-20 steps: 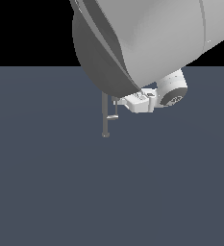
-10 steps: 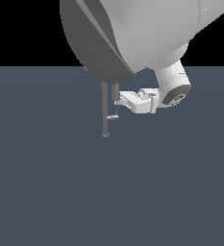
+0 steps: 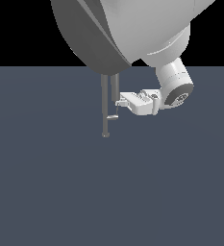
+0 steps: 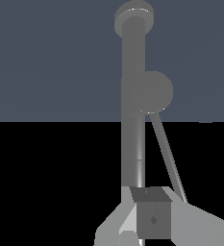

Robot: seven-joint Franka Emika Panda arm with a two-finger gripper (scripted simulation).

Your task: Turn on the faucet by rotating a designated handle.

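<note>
The gripper (image 3: pixel 119 103) is now sitting right against the faucet (image 3: pixel 105 105), no closer to the stem than a second ago, having shifted slightly toward the exterior view's right. The faucet is standing on the dark bench (image 3: pixel 51 182), arch hidden behind the big arm link. The handle (image 3: pixel 112 117) is jutting from the stem just below the fingertips, so the push on it looks about to start. Jaws: cannot tell whether spread or clenched, too small in either view. Bench around the faucet's foot is showing plenty of room; the arm body is crowding the space above it.
</note>
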